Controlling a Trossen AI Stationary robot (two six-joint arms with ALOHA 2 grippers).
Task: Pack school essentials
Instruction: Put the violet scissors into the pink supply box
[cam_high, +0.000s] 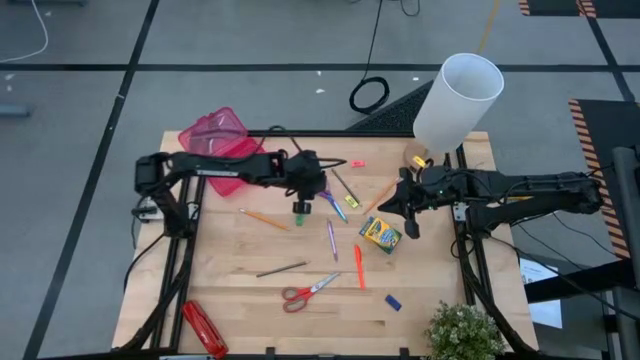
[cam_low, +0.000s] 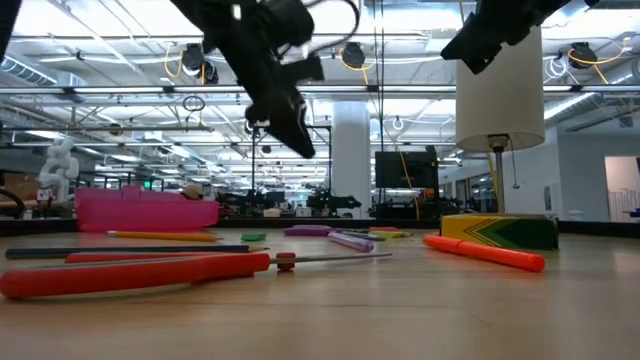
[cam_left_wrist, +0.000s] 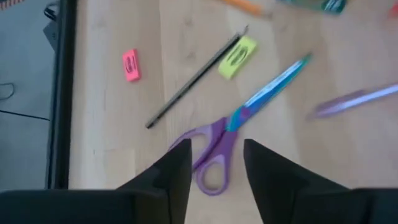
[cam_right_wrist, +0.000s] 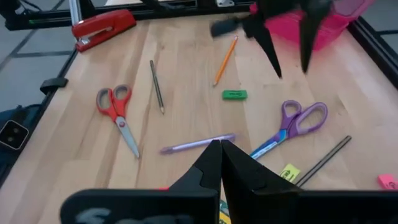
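**Purple-handled scissors beneath the parted left fingers**

Purple plastic loops and bright blue blades mark the purple-handled scissors (cam_left_wrist: 233, 134), which are laid flat on the pale wooden table (cam_high: 300, 245), blades closed, toward its far middle. The left gripper (cam_high: 300, 205) is held above them, clear of the wood, its fingers (cam_left_wrist: 177, 171) partly open with the purple loops seen between them. A thin dark pencil (cam_left_wrist: 193, 81), a yellow eraser (cam_left_wrist: 237, 57) and a pink eraser (cam_left_wrist: 130, 65) are scattered just beyond the scissors, and a lilac pen (cam_left_wrist: 354, 101) is lying to one side.

Nearer the front edge, the red-handled scissors (cam_high: 308, 291) and an orange marker (cam_high: 358, 267) are seen. A green-yellow crayon box (cam_high: 380, 235) is set right of centre. A pink basket (cam_high: 220, 145) is placed at the far left corner.

The right gripper (cam_high: 408, 205) is raised above the table's right side, beside the crayon box, its fingers (cam_right_wrist: 208, 168) pressed together on nothing.
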